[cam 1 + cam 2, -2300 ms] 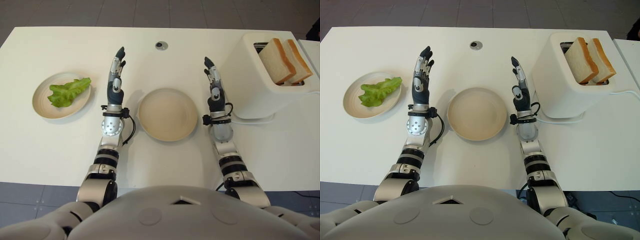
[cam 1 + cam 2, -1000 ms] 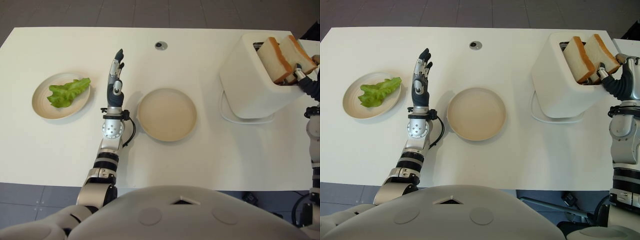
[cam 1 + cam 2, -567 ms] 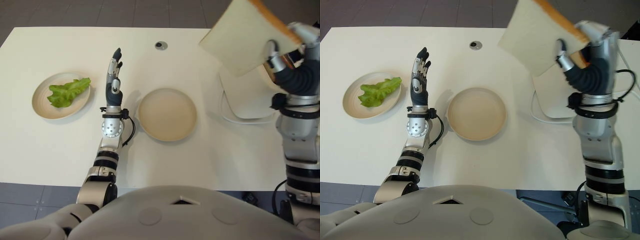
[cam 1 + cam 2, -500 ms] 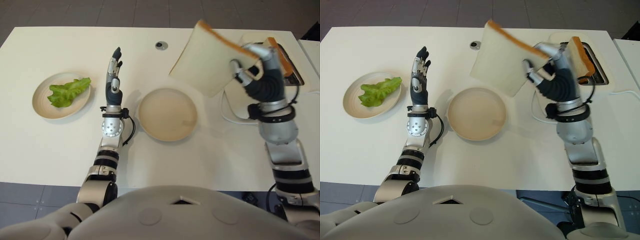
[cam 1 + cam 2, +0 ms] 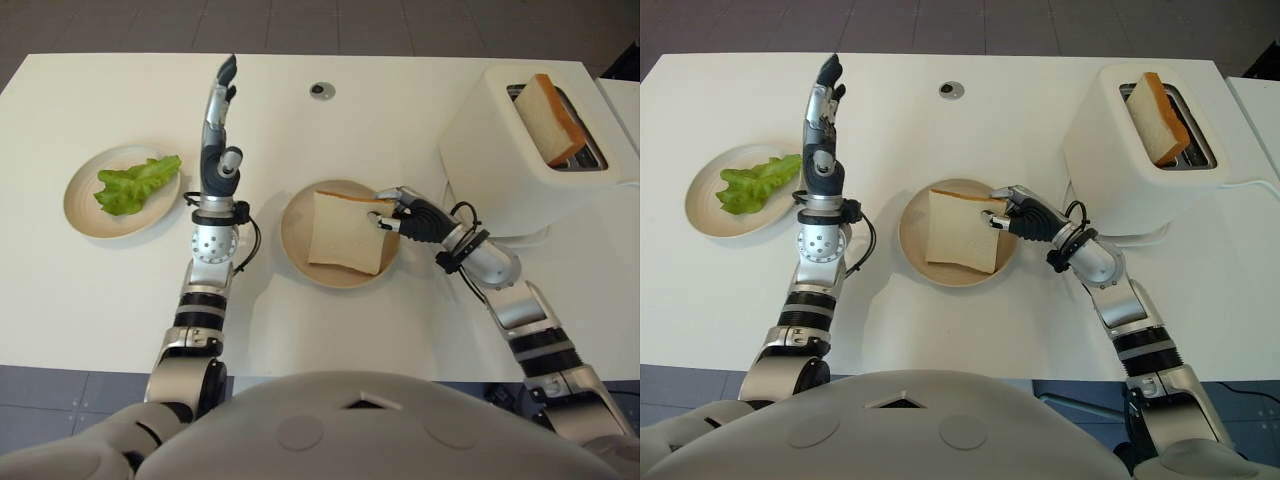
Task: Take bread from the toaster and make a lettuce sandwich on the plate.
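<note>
Slice [image 5: 345, 235] laid on plate [image 5: 294, 230]; lettuce [image 5: 135, 185] next.
Right hand [image 5: 405, 215] grips the slice's right edge; lettuce lies just left of the straight-fingered, empty left hand [image 5: 217, 150].

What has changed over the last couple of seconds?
The right hand took one bread slice from the toaster and brought it down onto the plate, still gripping its edge. The left hand rose, open. The lettuce and the other slice stayed put.
</note>
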